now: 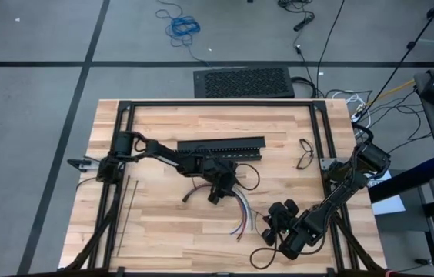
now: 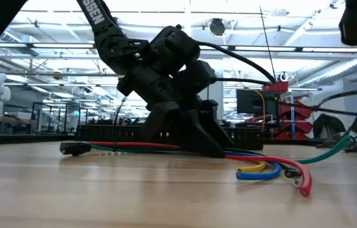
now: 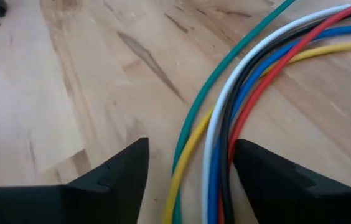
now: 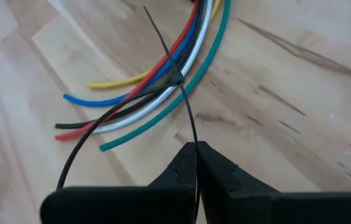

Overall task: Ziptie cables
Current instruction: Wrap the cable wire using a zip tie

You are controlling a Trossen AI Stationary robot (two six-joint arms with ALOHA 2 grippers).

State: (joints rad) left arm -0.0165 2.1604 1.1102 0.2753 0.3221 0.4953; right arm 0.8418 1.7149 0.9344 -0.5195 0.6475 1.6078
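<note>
Fingers point(image 3: 122, 177) of the left gripper point(image 3: 188, 180) stand apart, straddling the cables point(image 3: 225, 124) at mid-table; contact with the cables cannot be judged; their tips are well inside the frame. Right gripper point(image 4: 195, 149) is clamped on a ziptie point(image 4: 185, 99), near the front right of the table point(image 1: 163, 231); the strap's loop hangs from the gripper, not round the cables; its tail runs out of frame. In the low view the left gripper hides only a middle stretch of the bundle.
</note>
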